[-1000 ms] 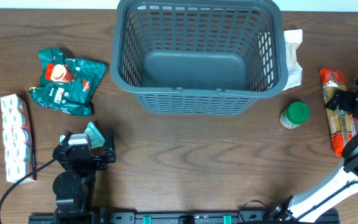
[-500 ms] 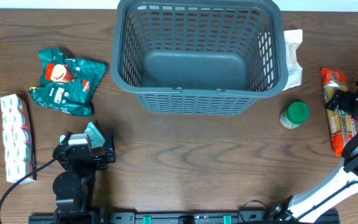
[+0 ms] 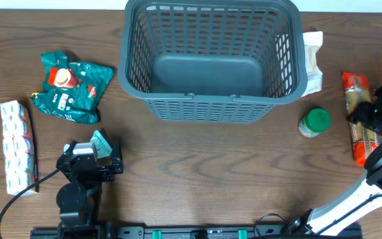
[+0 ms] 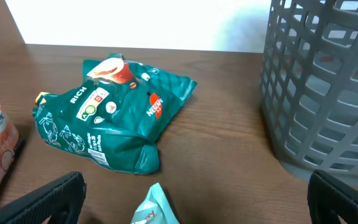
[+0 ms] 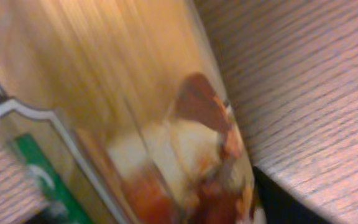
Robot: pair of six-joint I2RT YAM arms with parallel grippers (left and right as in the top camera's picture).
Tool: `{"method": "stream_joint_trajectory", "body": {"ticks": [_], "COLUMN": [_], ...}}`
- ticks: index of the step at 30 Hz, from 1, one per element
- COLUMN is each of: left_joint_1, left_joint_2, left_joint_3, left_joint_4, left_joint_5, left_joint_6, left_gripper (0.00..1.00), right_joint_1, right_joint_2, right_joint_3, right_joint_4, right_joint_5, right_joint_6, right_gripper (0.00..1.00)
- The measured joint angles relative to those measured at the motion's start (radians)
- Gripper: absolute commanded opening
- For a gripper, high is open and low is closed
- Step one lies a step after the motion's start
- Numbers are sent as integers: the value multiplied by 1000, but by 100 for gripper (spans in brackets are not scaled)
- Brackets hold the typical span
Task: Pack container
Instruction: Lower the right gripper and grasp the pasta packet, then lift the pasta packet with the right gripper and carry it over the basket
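The right gripper sits on the pasta packet, grip unclear to me, left gripper spread; next it must pinch and carry the packet into the basket at far centre.

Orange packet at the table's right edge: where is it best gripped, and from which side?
Across the narrow width of the orange packet, near mid-length, coming straight down from above: it lies flat on the table and is long and slim.

You're looking at a blurred close-up of an orange-yellow food packet: it carries a printed picture of white and reddish-brown food and a green stripe at lower left. The wood-grain table fills the right side.
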Motion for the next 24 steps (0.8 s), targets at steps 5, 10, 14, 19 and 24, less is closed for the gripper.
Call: {"method": "stream_joint_trajectory", "body": {"ticks": [5, 10, 14, 19, 24], "left_joint_1": [0, 0, 0, 0, 0], "left_joint_2": [0, 0, 0, 0, 0], "left_joint_3": [0, 0, 0, 0, 0], "left_joint_4": [0, 0, 0, 0, 0], "left_joint_5": [0, 0, 0, 0, 0], "left_joint_6": [0, 0, 0, 0, 0], "left_gripper": [99, 99, 99, 98, 99], "right_joint_1": [3, 3, 3, 3, 10], "right_joint_2": [-26, -26, -26, -29, -39], "right_joint_3": [1, 1, 1, 1, 1], "right_joint_4": [1, 1, 1, 1, -13], "right_joint_5": [-8, -8, -8, -8, -5], "right_joint_6": [13, 23, 50, 89, 123], "right_gripper": [2, 1, 1, 1, 1]}}
